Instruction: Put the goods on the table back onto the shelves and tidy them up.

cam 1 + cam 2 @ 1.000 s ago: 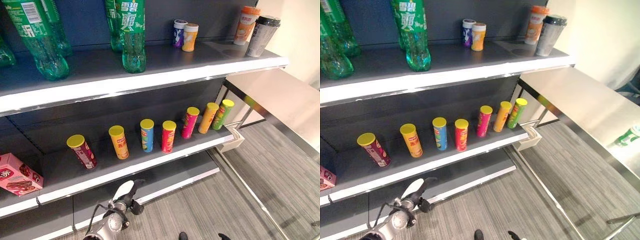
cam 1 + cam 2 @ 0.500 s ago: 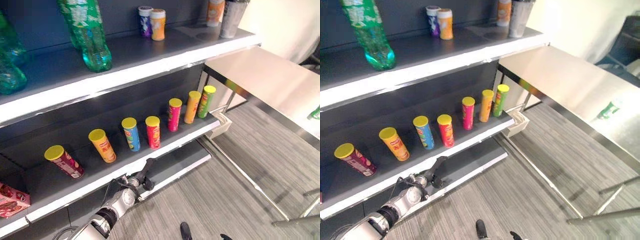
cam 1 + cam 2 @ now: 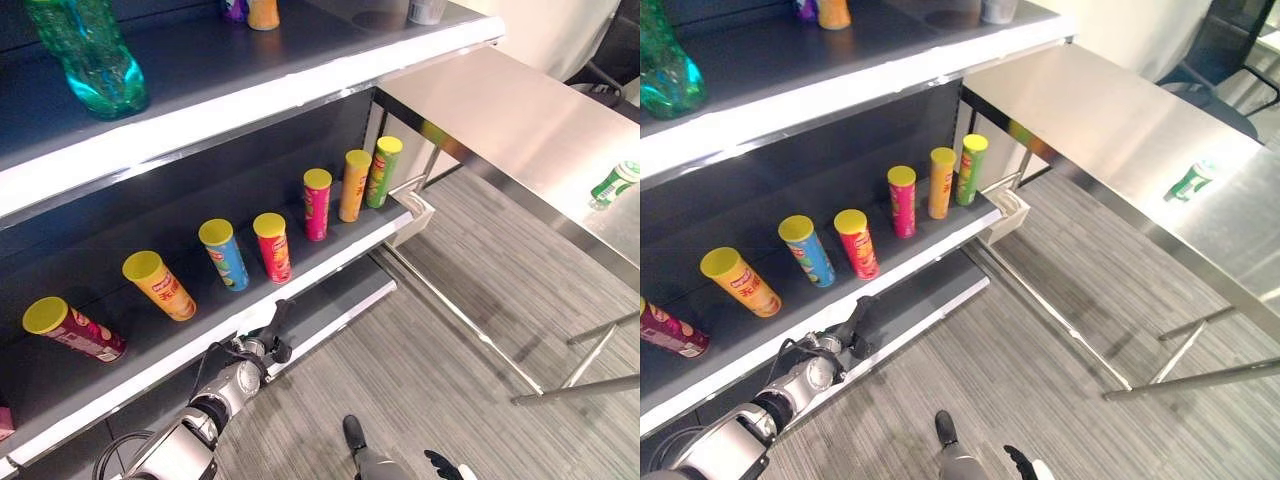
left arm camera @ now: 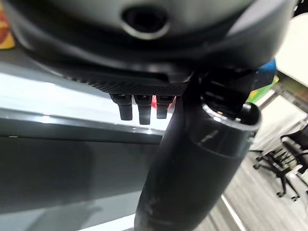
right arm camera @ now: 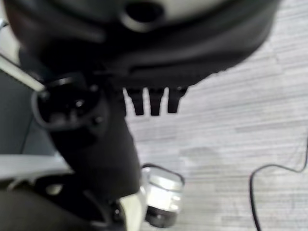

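A green bottle (image 3: 612,184) is lying on the steel table (image 3: 500,110) at the frame's right edge. The left hand (image 3: 262,340) is hanging empty, fingers relaxed, at lower left below the cans (image 3: 272,246) on the shelf (image 3: 330,255). The right hand (image 5: 96,139) is holding nothing, fingers loose.

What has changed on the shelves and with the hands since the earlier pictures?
The camera swung toward the table, so the green bottle lying there came into view. The left hand moved along the cans' shelf edge, open and empty. The cans stayed in their row; nothing was grasped or released.

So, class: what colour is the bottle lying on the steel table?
Green bottle, clearest in the right eye view.
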